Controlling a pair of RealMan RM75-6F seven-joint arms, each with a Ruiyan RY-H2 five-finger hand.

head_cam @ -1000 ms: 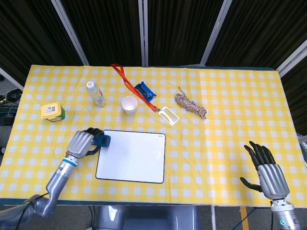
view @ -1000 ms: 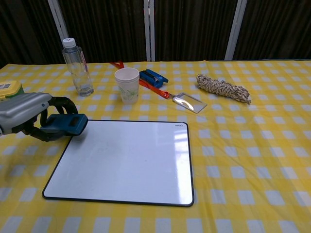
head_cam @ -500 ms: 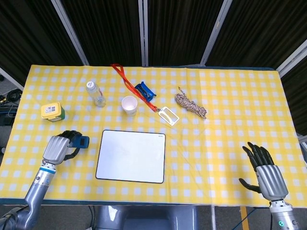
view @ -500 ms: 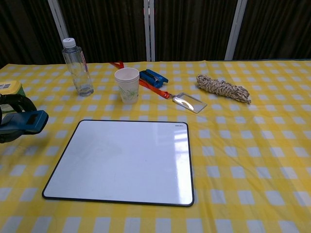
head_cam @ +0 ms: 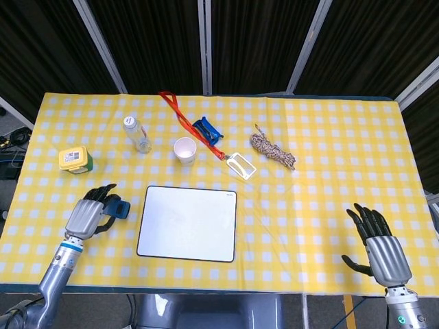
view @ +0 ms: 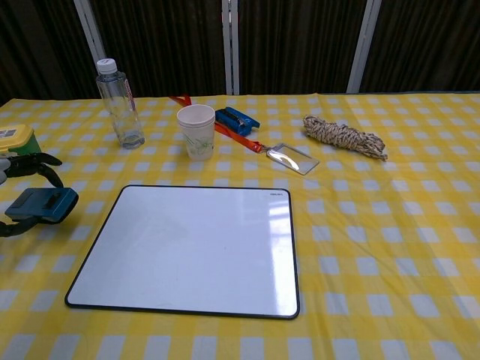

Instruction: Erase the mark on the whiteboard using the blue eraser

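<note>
The blue eraser lies on the yellow checked cloth just left of the whiteboard. My left hand is just left of it with its fingers spread above the eraser and the thumb below it, apart from its top. The board lies flat and its white surface shows no mark that I can see. My right hand hovers open with spread fingers near the table's front right edge, far from the board; the chest view does not show it.
Behind the board stand a clear water bottle and a paper cup. A green tin sits at the left. A red lanyard with badge, a blue clip and a rope bundle lie further back.
My left hand carried the eraser off the board's top-left corner to the cloth on its left, then spread its fingers off it. The right hand has stayed put.
</note>
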